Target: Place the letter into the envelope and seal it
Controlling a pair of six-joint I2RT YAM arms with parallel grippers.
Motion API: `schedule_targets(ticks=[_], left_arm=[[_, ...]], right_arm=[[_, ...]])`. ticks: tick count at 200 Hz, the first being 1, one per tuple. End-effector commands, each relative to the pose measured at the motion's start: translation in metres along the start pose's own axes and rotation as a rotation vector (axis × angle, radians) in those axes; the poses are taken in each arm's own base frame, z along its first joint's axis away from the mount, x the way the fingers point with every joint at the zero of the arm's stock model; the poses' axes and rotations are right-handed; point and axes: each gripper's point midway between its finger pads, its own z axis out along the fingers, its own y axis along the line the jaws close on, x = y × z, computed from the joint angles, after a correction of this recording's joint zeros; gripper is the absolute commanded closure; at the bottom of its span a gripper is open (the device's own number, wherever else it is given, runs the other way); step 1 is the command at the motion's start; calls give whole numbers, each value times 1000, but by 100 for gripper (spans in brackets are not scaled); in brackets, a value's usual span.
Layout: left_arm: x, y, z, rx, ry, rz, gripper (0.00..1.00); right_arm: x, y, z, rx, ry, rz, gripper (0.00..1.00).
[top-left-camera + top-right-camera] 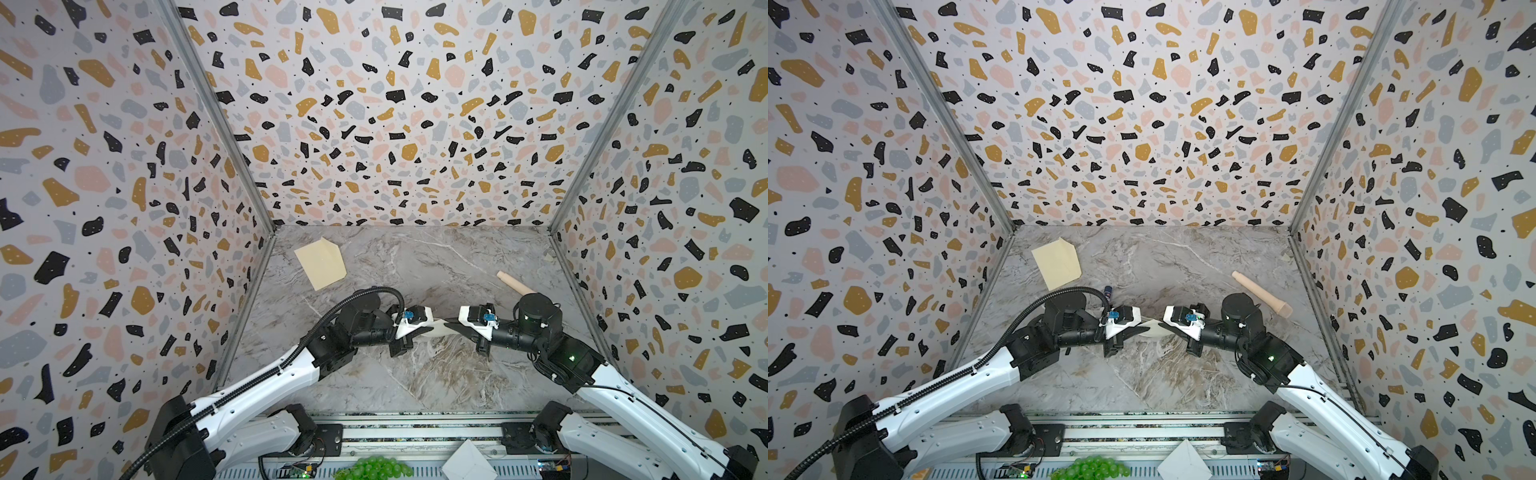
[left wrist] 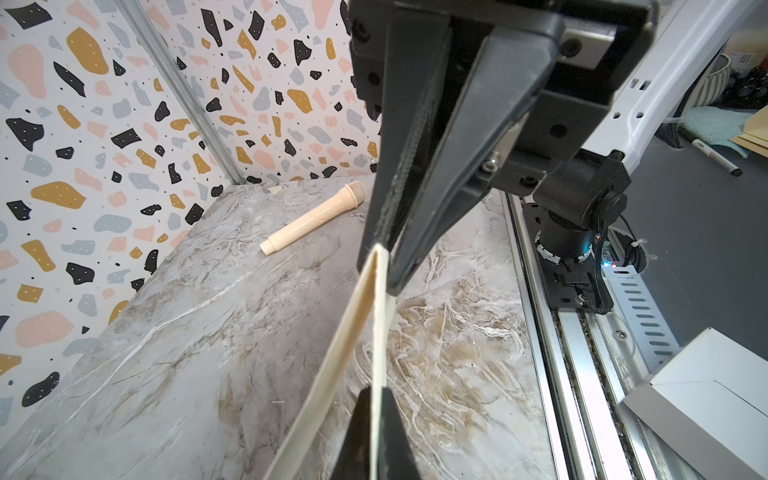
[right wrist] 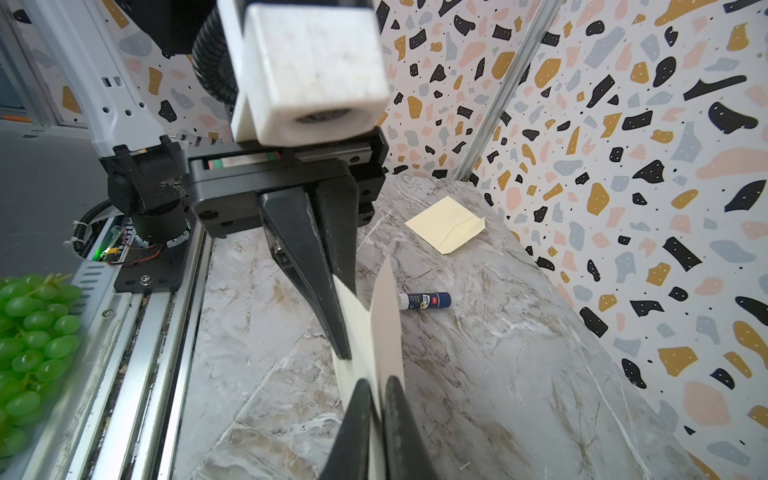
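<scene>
Two grippers pinch the folded letter [image 3: 384, 332] between them above the marble tabletop [image 1: 415, 374], the left gripper [image 3: 345, 349] on one end and the right gripper [image 3: 376, 409] on the other. The envelope [image 1: 321, 262] lies well apart from the letter, with a glue stick [image 3: 424, 300] between them and a toy microphone [image 1: 515, 284] on the letter's opposite side. The letter is cream outside and tan inside.

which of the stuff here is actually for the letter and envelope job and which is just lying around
For the job:
tan folded paper letter, held off the table
pale cream-yellow paper envelope, flat at the far left
blue-and-white glue stick, probably for sealing

Lying about:
beige microphone
bunch of green grapes
white folded paper by the front rail
</scene>
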Motion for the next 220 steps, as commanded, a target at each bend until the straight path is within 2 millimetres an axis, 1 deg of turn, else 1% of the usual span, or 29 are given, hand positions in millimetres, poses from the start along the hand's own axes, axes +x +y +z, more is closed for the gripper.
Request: schedule_targets(ticks=[1, 8, 13, 25, 38, 44, 59, 69, 81, 95, 102, 120, 148, 166, 182, 220], left_arm=[[-4, 1, 2, -1, -14, 20, 100], [-4, 2, 1, -3, -12, 21, 100], [-4, 2, 1, -6, -11, 22, 100], [-4, 3, 0, -14, -4, 21, 92], [-1, 5, -5, -27, 42, 47, 88], [0, 7, -9, -43, 67, 63, 83], [-1, 11, -21, -84, 107, 101, 67], [-7, 10, -30, -99, 103, 129, 56], [-19, 8, -39, -114, 67, 165, 45], [-36, 5, -48, -125, -6, 198, 37], [-42, 3, -50, -122, -40, 211, 35], [-51, -3, -49, -89, -95, 232, 33], [-46, -4, -33, -27, -72, 211, 34], [-41, -5, -21, 22, -46, 193, 38], [-39, -6, -13, 58, -34, 180, 43], [-33, -11, -2, 109, -33, 168, 52]], right_arm=[[-11, -2, -1, -2, -27, -24, 97], [-11, -2, -1, -3, -25, -24, 100], [-11, -3, -1, -3, -24, -23, 100], [-10, -2, -1, -2, -16, -28, 100], [-6, -5, -3, 16, 8, -34, 100], [-3, -6, -4, 26, 26, -42, 100], [5, -7, -8, 42, 76, -54, 100], [10, -7, -10, 45, 106, -64, 100], [16, -6, -11, 41, 136, -74, 100], [21, -3, -11, 29, 157, -84, 100], [23, -2, -11, 21, 163, -89, 100], [23, 2, -10, -1, 161, -104, 100], [20, 8, -7, -30, 145, -111, 100], [20, 10, -6, -37, 144, -115, 100], [22, 11, -4, -44, 145, -114, 100], [24, 16, 1, -63, 141, -114, 100]])
